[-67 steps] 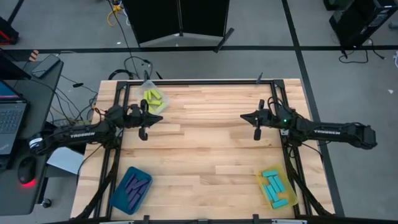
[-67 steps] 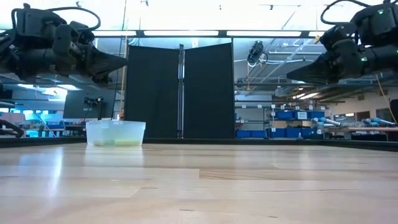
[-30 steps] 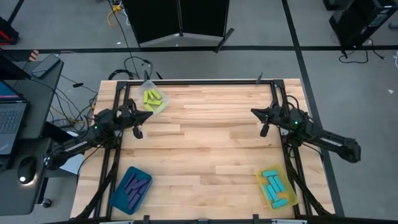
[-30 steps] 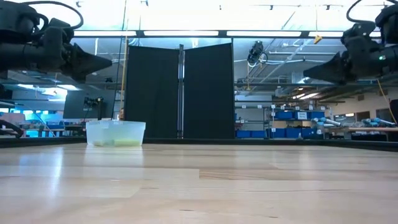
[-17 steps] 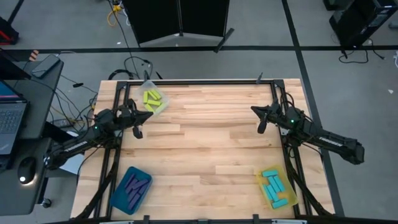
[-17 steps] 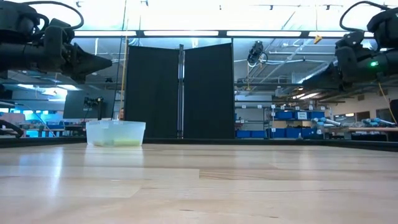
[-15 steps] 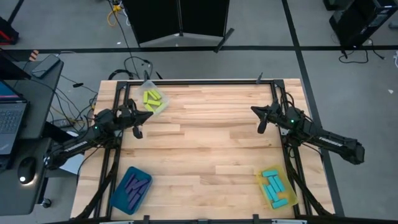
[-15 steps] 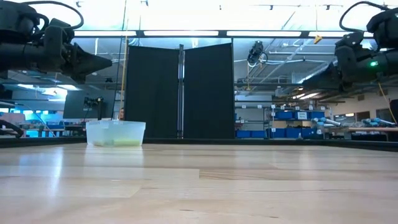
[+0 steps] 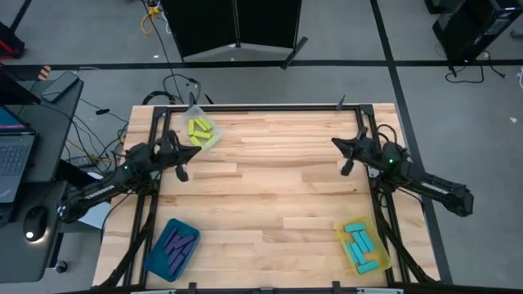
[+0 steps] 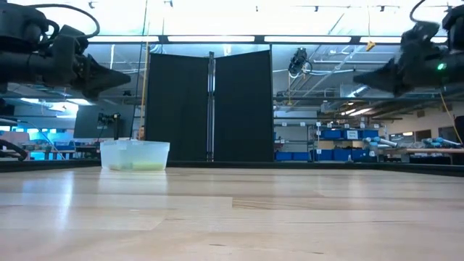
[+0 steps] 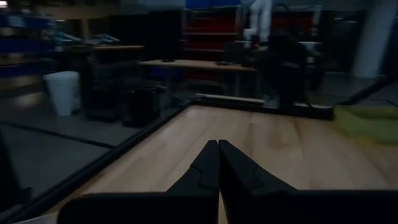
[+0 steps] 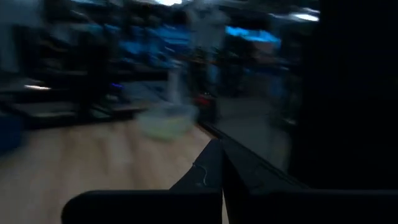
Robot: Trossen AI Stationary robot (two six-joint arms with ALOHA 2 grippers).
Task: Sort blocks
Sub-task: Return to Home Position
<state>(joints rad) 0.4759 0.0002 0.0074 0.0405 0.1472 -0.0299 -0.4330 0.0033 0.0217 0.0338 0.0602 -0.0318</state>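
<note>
Purple blocks (image 9: 174, 245) are held in the teal tray (image 9: 155, 260), cyan blocks (image 9: 359, 245) in the yellow tray (image 9: 344, 232), both nearest. Left gripper (image 9: 181, 172) and right gripper (image 9: 346, 169) are held raised at the table sides, fingers pressed together, nothing gripped; judged parked, sorting done. Yellow-green blocks (image 9: 200, 128) are kept in the far clear tray (image 10: 135, 154).

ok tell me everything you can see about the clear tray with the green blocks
The clear tray is a small see-through plastic tub, roughly rectangular. It sits flat on the wooden table near its far left corner, turned askew to the table's edges. Several yellow-green blocks lie loose inside it; in the low view they show as a green band low behind its cloudy wall. Nothing else touches it.
</note>
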